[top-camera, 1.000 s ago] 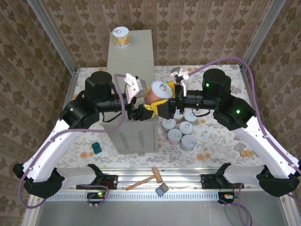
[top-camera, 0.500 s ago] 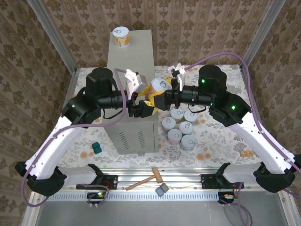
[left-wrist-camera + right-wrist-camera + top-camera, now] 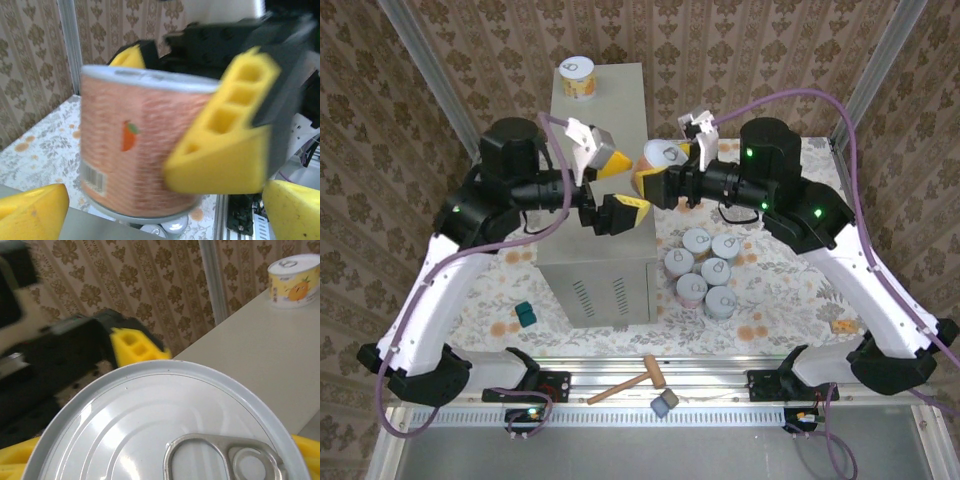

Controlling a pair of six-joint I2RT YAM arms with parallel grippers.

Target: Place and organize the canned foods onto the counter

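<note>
A pink-orange can (image 3: 660, 163) hangs above the right edge of the counter (image 3: 595, 125), a tall beige box, with my right gripper (image 3: 656, 174) shut on its sides. In the left wrist view the can (image 3: 130, 145) is upright with a right yellow finger (image 3: 225, 145) pressed on it. My left gripper (image 3: 618, 188) stands open just left of the can, not touching it, its fingertips (image 3: 30, 212) wide apart. The can's pull-tab lid (image 3: 150, 425) is close under the right wrist camera. A yellow can (image 3: 578, 77) stands at the counter's far end. Several cans (image 3: 705, 270) cluster on the floral floor right of the counter.
A teal block (image 3: 524, 315) lies on the floor left of the counter. A wooden mallet (image 3: 630, 380) and a grey block (image 3: 665, 404) rest on the front rail. A small tan piece (image 3: 842, 326) lies at the far right.
The right gripper has shut on the pink-orange can, and the left gripper has let go of it, opened and drawn back left. Can and both grippers moved farther back over the counter.
</note>
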